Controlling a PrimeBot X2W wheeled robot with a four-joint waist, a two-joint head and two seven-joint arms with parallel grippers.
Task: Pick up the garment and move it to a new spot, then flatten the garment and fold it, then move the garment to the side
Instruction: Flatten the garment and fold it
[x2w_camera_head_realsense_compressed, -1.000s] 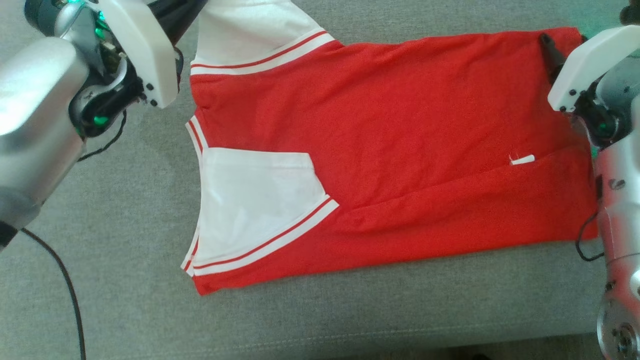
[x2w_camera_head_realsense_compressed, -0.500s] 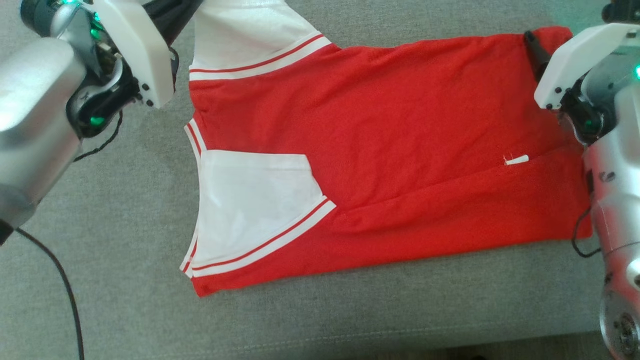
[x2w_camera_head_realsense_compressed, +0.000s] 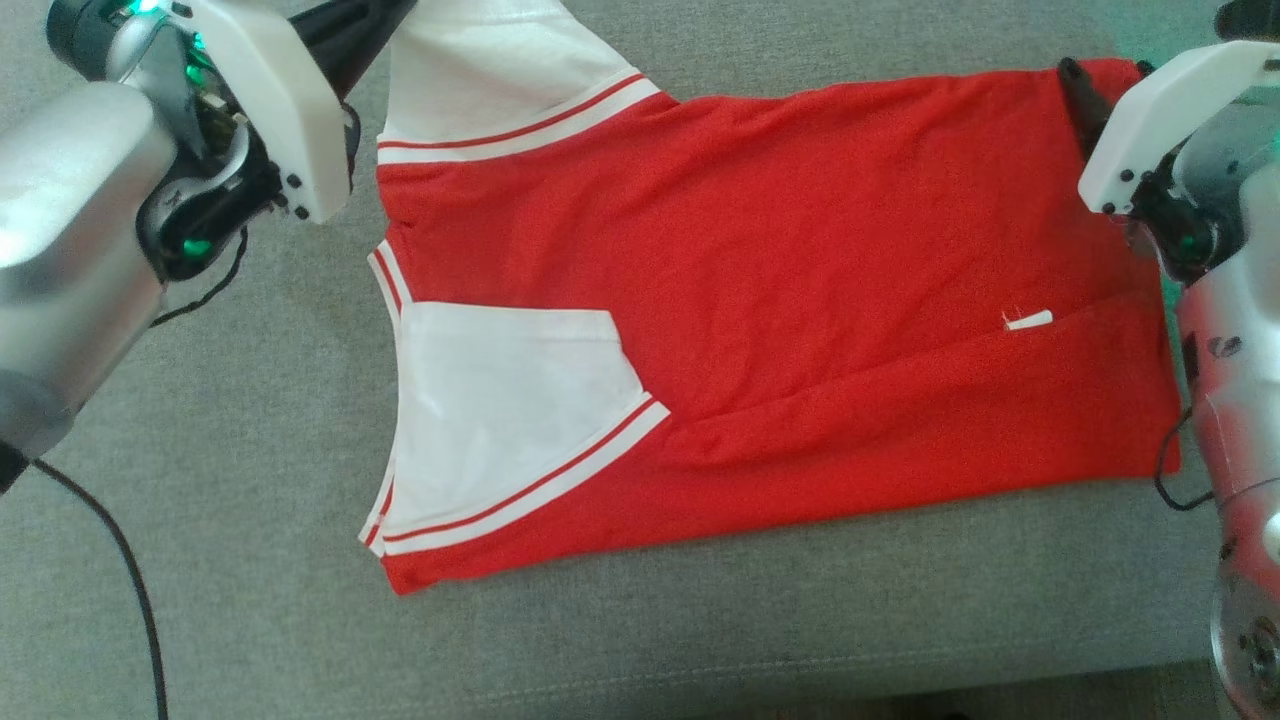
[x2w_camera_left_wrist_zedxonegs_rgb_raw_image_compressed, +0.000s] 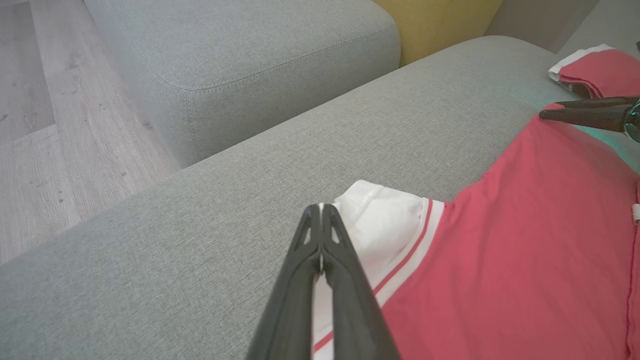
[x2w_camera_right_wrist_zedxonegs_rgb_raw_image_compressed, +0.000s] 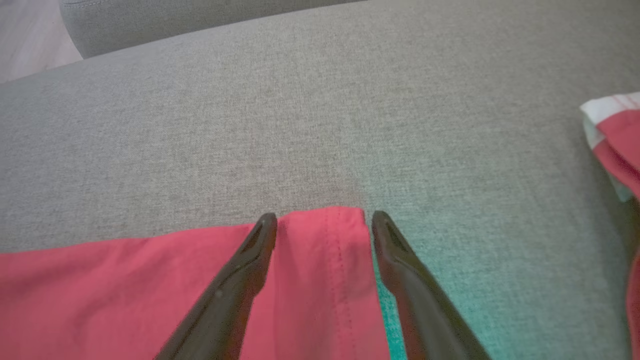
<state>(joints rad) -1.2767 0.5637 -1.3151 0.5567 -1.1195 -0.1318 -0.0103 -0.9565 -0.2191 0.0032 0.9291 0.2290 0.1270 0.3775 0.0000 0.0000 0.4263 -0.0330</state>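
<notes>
The garment (x2w_camera_head_realsense_compressed: 800, 250) is a red shirt with white sleeves, lying flat on the grey sofa (x2w_camera_head_realsense_compressed: 250, 500), with its near long edge folded over. At its far-left white sleeve (x2w_camera_left_wrist_zedxonegs_rgb_raw_image_compressed: 380, 230), my left gripper (x2w_camera_head_realsense_compressed: 385, 10) (x2w_camera_left_wrist_zedxonegs_rgb_raw_image_compressed: 320, 206) is shut, its tips at the sleeve's outer edge. I cannot tell whether any cloth is pinched. My right gripper (x2w_camera_head_realsense_compressed: 1105, 80) (x2w_camera_right_wrist_zedxonegs_rgb_raw_image_compressed: 322, 220) is open at the far-right hem corner (x2w_camera_right_wrist_zedxonegs_rgb_raw_image_compressed: 325, 235), one finger on each side of the red cloth. One of its fingers (x2w_camera_left_wrist_zedxonegs_rgb_raw_image_compressed: 585, 112) shows in the left wrist view.
A piece of red-and-white cloth (x2w_camera_right_wrist_zedxonegs_rgb_raw_image_compressed: 615, 135) (x2w_camera_left_wrist_zedxonegs_rgb_raw_image_compressed: 585, 65) lies farther along the sofa seat. Beyond stand a second grey sofa block (x2w_camera_left_wrist_zedxonegs_rgb_raw_image_compressed: 240, 50), a yellow cushion (x2w_camera_left_wrist_zedxonegs_rgb_raw_image_compressed: 440, 20) and wooden floor (x2w_camera_left_wrist_zedxonegs_rgb_raw_image_compressed: 30, 125). A black cable (x2w_camera_head_realsense_compressed: 130, 570) hangs at the left.
The head view has shifted slightly. The right gripper stays open at the hem corner and the left stays shut at the sleeve. The garment lies as before.
</notes>
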